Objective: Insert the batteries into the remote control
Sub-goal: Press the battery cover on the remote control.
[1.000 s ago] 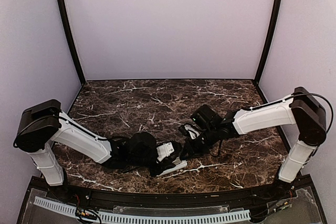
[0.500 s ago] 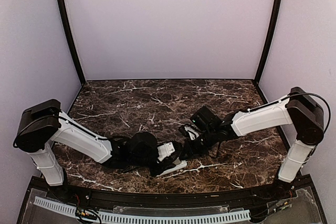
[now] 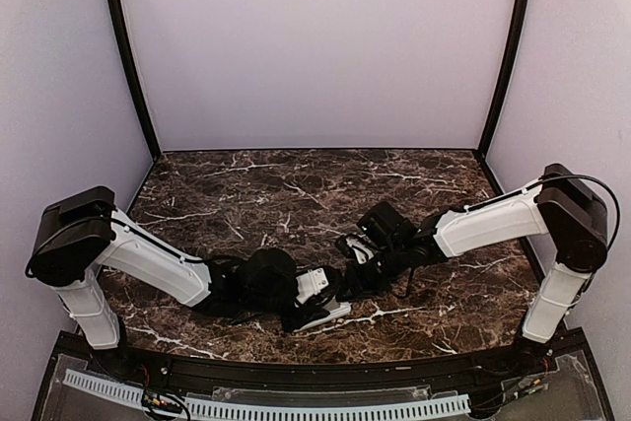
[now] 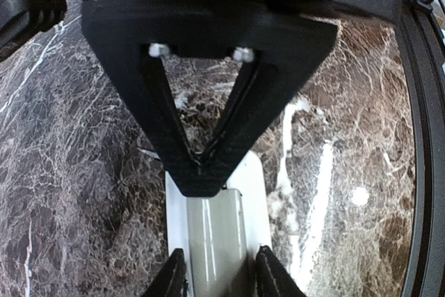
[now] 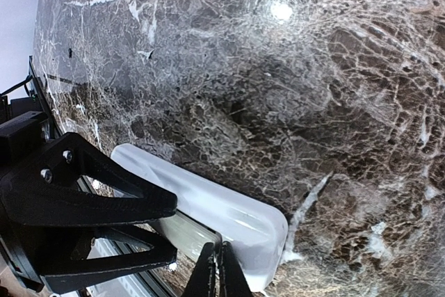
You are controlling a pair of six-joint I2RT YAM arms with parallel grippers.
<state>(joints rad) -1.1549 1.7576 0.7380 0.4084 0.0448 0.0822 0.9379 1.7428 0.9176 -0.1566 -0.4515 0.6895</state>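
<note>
Both grippers crowd the remote control [image 4: 256,199], which lies flat near the front edge of the marble table [image 4: 83,172].

My worry is the remote skidding or tipping. If the right gripper [image 5: 214,252] bears down on it while the left gripper's hold is slack, the smooth plastic could slide on the polished stone. The two grippers are also close enough to knock together. The right jaws are closed to a point with nothing visible between them, and the tip seems to touch the edge of the pale recessed panel [image 4: 212,241]. The left gripper [image 4: 221,277] stands part-open astride the pale panel on the remote; I cannot tell whether its pads [image 4: 174,279] press it or merely flank it. I see no batteries in any view.
</note>
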